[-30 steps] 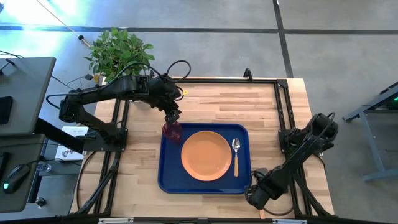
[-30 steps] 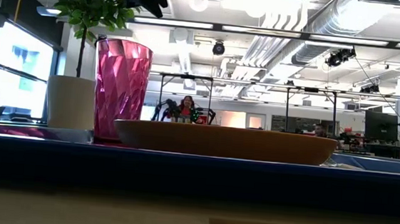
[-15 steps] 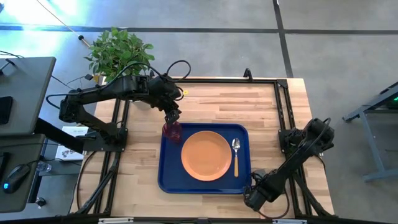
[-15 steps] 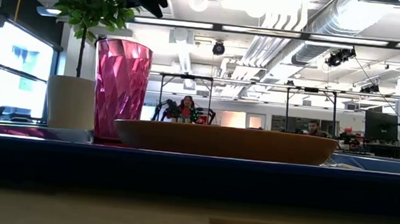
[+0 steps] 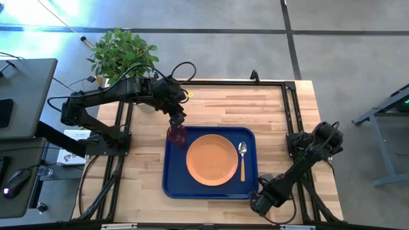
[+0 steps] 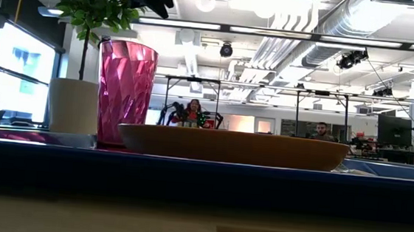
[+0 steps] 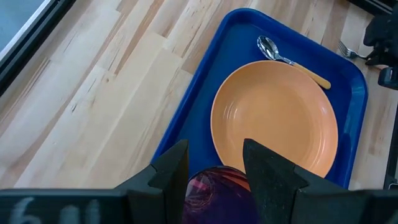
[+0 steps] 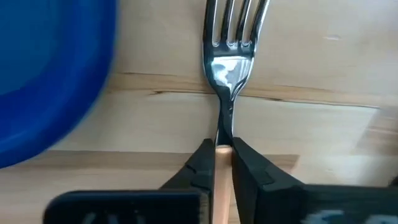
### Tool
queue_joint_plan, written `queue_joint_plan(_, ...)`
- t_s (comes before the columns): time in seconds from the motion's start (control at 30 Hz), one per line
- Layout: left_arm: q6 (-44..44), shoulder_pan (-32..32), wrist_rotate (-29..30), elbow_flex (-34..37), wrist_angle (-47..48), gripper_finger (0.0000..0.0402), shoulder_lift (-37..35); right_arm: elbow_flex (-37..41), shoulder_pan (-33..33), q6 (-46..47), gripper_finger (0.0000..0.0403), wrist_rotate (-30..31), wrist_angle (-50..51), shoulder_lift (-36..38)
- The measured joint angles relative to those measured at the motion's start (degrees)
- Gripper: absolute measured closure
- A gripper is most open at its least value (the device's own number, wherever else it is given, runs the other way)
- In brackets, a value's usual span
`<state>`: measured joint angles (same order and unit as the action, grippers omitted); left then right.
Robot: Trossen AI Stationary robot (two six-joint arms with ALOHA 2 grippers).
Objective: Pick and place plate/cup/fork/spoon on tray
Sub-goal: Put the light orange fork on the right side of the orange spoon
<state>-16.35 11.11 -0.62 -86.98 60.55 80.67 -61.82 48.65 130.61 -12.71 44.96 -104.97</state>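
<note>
Wooden table point(image 5: 217, 105): right gripper point(image 8: 222, 163) pinches fork point(image 8: 231, 53) handle beside tray point(image 5: 171, 182); left gripper point(image 7: 214, 171), fingers parted, directly above cup point(image 5: 177, 135).

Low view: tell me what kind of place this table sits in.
Probably an open robotics lab or workshop. Exposed ceiling ducts and strip lights run overhead, metal-framed rigs stand behind, and people sit at distant workstations.
</note>
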Motion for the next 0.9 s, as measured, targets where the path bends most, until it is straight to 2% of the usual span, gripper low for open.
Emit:
queue_joint_plan(0.07,0.01,-0.01,0.00,0.00,-0.01,0.0259,0.01,0.02,0.01,0.01,0.0392,-0.44,0.14,0.00)
queue_joint_plan(0.2,0.42,-0.02,0.00,0.00,-0.04,0.0259,0.00,0.13,0.00,0.32,0.0383,-0.78,0.16,0.28)
queue_joint_plan(0.4,0.44,0.00,0.00,0.00,-0.04,0.0259,0.01,-1.91,-0.60,0.47,0.0397,1.26,2.77,2.14)
queue_joint_plan(0.57,0.44,-0.01,0.00,0.00,-0.08,0.0259,0.01,-5.76,-2.75,0.25,0.0394,5.12,7.09,3.33)
queue_joint_plan(0.73,0.53,0.00,0.00,0.00,-0.08,0.0259,0.01,-11.13,-5.96,-0.55,0.0392,12.42,13.51,3.39)
queue_joint_plan(0.9,0.53,-0.02,0.00,0.00,-0.08,0.0259,0.01,-15.69,-10.00,-2.14,0.0392,15.84,19.96,3.39)
